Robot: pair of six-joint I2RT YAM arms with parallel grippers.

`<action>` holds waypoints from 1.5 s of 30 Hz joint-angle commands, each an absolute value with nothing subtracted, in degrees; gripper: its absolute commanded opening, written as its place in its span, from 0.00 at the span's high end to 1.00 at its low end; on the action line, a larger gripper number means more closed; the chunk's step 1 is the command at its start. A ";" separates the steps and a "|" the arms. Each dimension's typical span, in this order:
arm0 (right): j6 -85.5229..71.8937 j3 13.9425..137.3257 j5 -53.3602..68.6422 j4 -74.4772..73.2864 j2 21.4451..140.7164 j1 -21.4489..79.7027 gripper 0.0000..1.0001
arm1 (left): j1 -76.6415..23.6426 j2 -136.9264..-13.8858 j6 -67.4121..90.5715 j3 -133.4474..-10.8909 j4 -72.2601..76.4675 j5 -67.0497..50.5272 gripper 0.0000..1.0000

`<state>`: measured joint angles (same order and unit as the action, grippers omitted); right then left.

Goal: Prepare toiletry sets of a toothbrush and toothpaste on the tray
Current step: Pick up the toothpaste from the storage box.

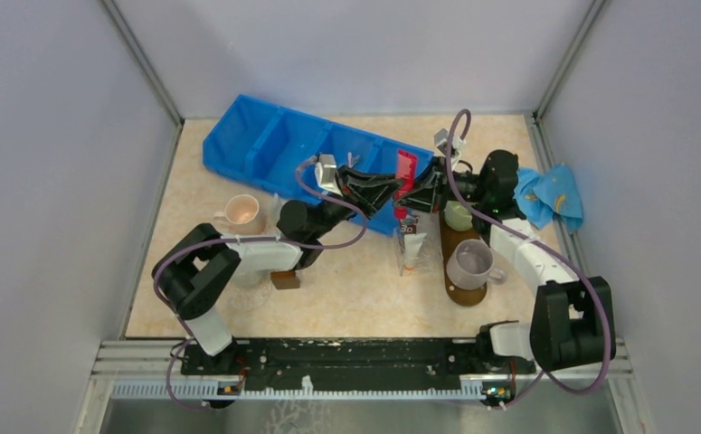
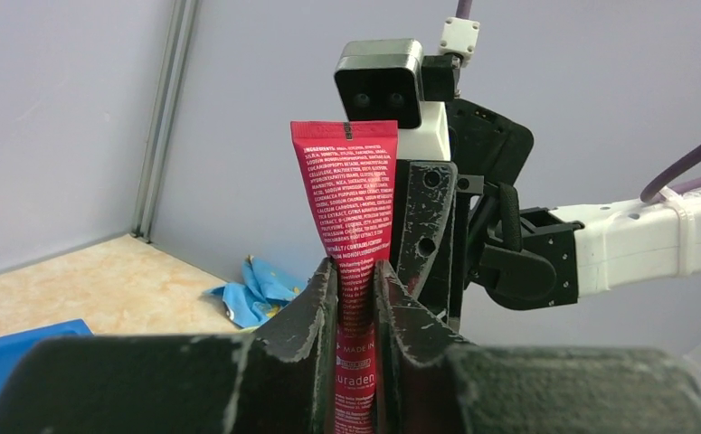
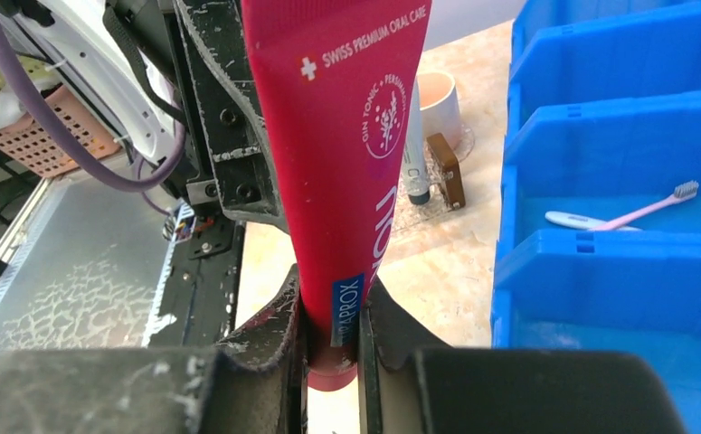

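Observation:
A red toothpaste tube (image 1: 406,168) stands upright in the air above the near edge of the blue bin (image 1: 274,145). Both grippers hold it. My left gripper (image 2: 355,271) is shut on the tube's (image 2: 345,181) lower half, crimped end up. My right gripper (image 3: 333,289) is shut on the tube (image 3: 342,136) near its cap, and its fingers (image 2: 428,226) show just behind the tube in the left wrist view. The dark brown tray (image 1: 462,294) lies to the right, under the right arm. A pink toothbrush (image 3: 645,206) lies in a bin compartment. Another white toothpaste tube (image 1: 411,246) lies left of the tray.
A grey mug (image 1: 469,263) and a pale green cup (image 1: 458,216) stand on the tray. A peach mug (image 1: 241,213) and a small brown block (image 1: 285,279) sit by the left arm. A blue cloth (image 1: 551,193) is bunched at the right wall.

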<state>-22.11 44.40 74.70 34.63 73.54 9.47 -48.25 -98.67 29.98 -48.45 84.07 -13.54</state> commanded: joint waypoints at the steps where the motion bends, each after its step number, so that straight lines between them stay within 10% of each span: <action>1: -18.49 48.13 77.67 30.96 73.05 10.52 0.94 | -48.57 -98.43 30.44 -49.10 93.84 -13.26 0.85; 7: -16.37 48.95 82.68 29.41 72.11 10.50 0.98 | -46.91 -95.87 31.54 -49.75 89.72 -19.75 0.41; 14: -17.36 48.87 87.73 31.72 71.03 10.46 0.98 | -41.22 -96.86 44.09 -54.23 89.34 -36.89 0.31; 45: -15.82 48.16 89.64 31.00 71.89 10.50 0.98 | -39.55 -107.45 64.79 -68.41 97.03 -55.64 0.57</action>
